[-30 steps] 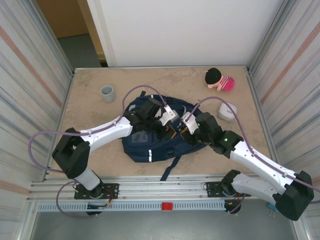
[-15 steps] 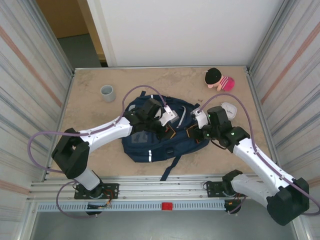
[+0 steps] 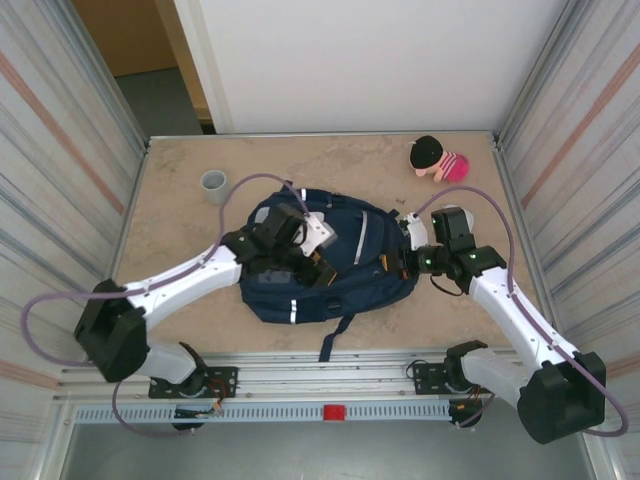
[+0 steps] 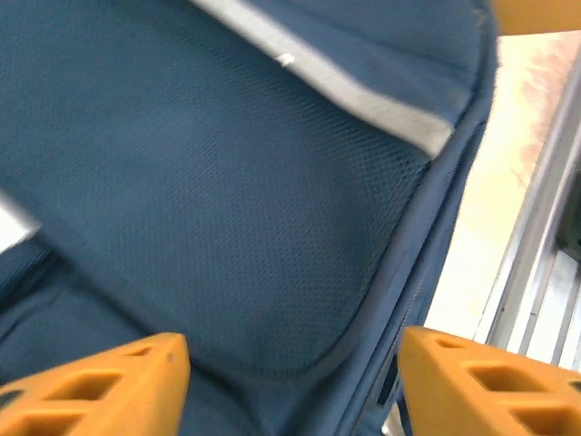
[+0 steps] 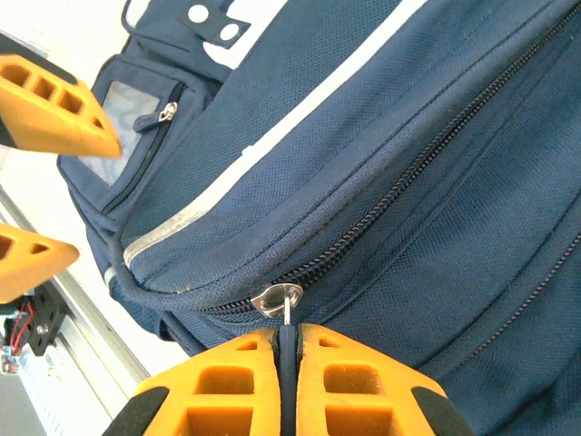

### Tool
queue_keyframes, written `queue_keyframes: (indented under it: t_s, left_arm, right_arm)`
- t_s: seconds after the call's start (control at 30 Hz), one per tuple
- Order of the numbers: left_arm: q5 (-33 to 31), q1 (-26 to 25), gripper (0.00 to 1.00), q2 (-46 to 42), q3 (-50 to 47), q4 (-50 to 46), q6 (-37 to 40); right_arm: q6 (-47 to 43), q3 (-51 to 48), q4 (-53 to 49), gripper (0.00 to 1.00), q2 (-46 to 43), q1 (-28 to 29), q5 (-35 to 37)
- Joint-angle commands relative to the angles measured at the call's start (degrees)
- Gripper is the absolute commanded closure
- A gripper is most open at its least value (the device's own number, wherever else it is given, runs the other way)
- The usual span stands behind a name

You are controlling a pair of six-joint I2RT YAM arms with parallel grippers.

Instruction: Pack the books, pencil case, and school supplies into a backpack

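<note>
Right wrist view: right end effector (image 5: 289, 341) pinches the backpack (image 5: 381, 136) by its zipper pull (image 5: 280, 298); left end effector (image 4: 290, 363) gapes wide over fabric, with bare tabletop (image 4: 513, 154) beside.

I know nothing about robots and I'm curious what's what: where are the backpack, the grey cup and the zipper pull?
backpack (image 3: 362, 282), top external view, navy front panel.
grey cup (image 3: 214, 184), top external view, open mouth.
zipper pull (image 5: 280, 297), right wrist view, silver metal loop.
</note>
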Motion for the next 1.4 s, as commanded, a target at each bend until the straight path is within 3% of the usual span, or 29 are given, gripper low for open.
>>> queue_keyframes:
  t_s: [0.0,0.1,0.2,0.3,0.43,0.67,0.8,0.9,1.07,1.2,1.27,1.37]
  left_arm:
    - [-14.60,0.16,0.25,-8.77,-3.14,-4.77,-24.25]
    - [-18.90,2.17,0.21,-13.82,-8.02,-10.36,-38.54]
    - [-20.65,3.35,0.21,-15.56,-13.16,-11.72,-46.73]
    - [-21.22,3.88,0.21,-14.18,-16.47,-9.66,-50.31]
    - [-22.24,6.69,0.21,-9.62,-18.24,-4.09,-48.23]
    - [-18.35,16.85,0.21,3.82,-11.42,8.15,-36.94]
    - [-17.15,19.51,0.20,9.88,-2.84,8.34,-30.95]
    - [-17.99,19.06,0.18,8.31,1.20,5.06,-24.82]
    - [-19.85,13.14,0.16,-5.83,-2.13,3.06,-6.42]
    - [-10.20,6.59,0.21,-14.27,-7.48,6.14,12.96]
    - [-6.29,2.34,0.23,-15.30,-9.22,7.85,21.30]
    - [-5.25,-4.56,0.22,-11.79,-8.67,8.21,30.77]
  right_arm:
    - [1.57,0.79,-1.42,1.00,-1.07,-0.30,-0.71]
    - [2.14,0.29,-2.04,1.00,-1.19,0.36,-1.10]
    - [2.69,-0.15,-2.47,1.00,-1.37,2.24,-0.65]
    - [3.54,-0.27,-3.28,1.00,-1.86,5.38,1.06]
    - [5.40,-1.14,-2.51,1.00,-3.65,11.18,3.80]
    - [11.68,-1.32,0.84,1.00,-2.51,23.50,9.61]
    - [15.63,-0.25,5.61,1.00,0.76,28.71,12.05]
    - [16.20,0.73,7.12,1.00,2.01,28.87,11.58]
    - [14.82,1.18,6.60,1.00,3.42,26.28,8.77]
    - [14.35,1.30,6.55,1.00,3.20,25.32,7.11]
    - [14.10,1.44,6.25,1.00,3.29,25.09,6.94]
    - [14.13,1.40,6.20,1.00,3.22,25.09,6.86]
